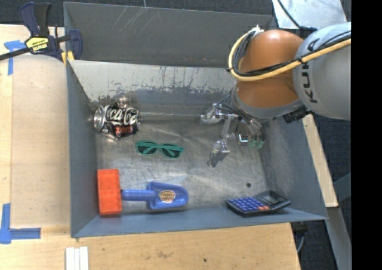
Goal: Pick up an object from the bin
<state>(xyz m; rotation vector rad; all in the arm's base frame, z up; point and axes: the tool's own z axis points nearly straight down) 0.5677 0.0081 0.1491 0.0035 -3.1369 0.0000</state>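
- Things loose in the grey metal bin (80,161) come to four, one of each kind
- One crushed drinks can (116,120), red, black and silver, lies at the far left of the floor, near the foot of the back wall; its crumpled lettering reads Coca-Cola
- One pair of green sunglasses (159,149) lies flat near the middle of the floor, just right of the can and nearer to you, apart from it
- One orange-headed toy hammer lies in the near left corner
- Its blue handle reaches right from the head, and the round yellowish mark on the handle is too small to make out
- One dark blue calculator (258,203) lies in the near right corner; its keys blur together
- One gripper (230,143) hangs under the orange wrist cover (268,71), over bare floor right of the middle; the sunglasses are the nearest thing, to its left, and the calculator lies nearer to you on its right, both apart from it
- Whether the gripper is released or clenched you cannot tell, since its metal parts overlap from this angle
- One yellow cable (262,73) loops round the cover
- Cover and grey arm (325,77) hide the bin's far right corner, and the arm is cut off at the right
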